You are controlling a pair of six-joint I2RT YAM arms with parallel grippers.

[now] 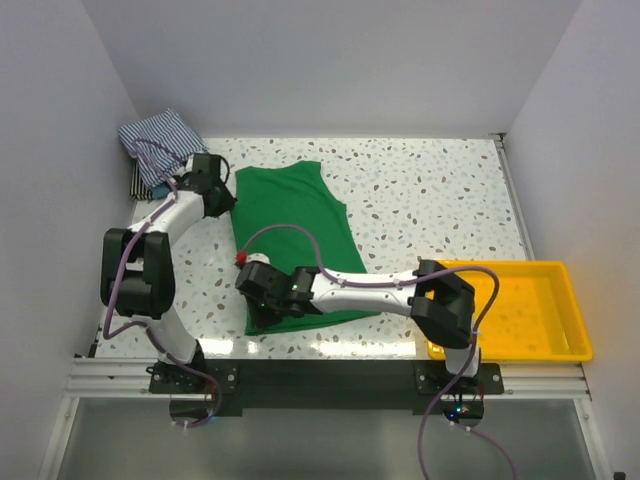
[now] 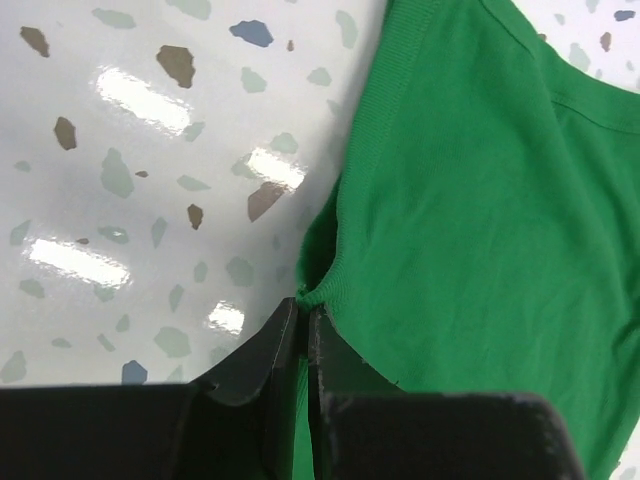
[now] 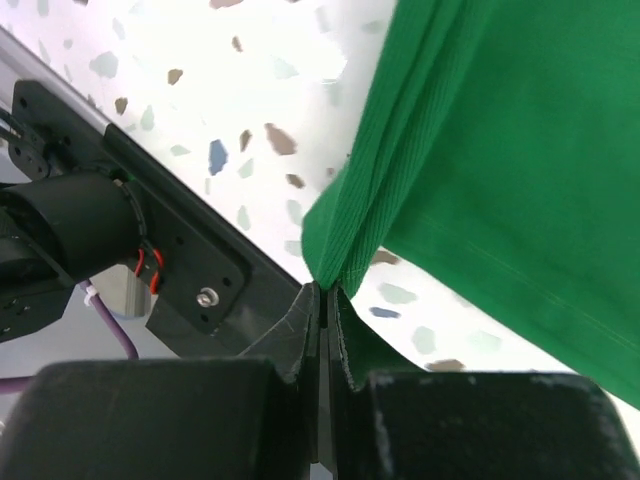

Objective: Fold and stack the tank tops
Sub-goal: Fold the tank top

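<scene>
We are judging the fold as barely begun. The green tank top (image 1: 295,225) is lying mostly flat on the worktop (image 1: 430,190). Our left claw (image 1: 226,196) is pinching its far-left edge, and our right claw (image 1: 252,284) is pinching its near-left hem corner. Beyond its far-left corner, a blue-and-white striped top (image 1: 160,140) is lying folded. The yellow tray (image 1: 560,272) is sitting well to its right. Our right arm is crossing its near edge.
</scene>
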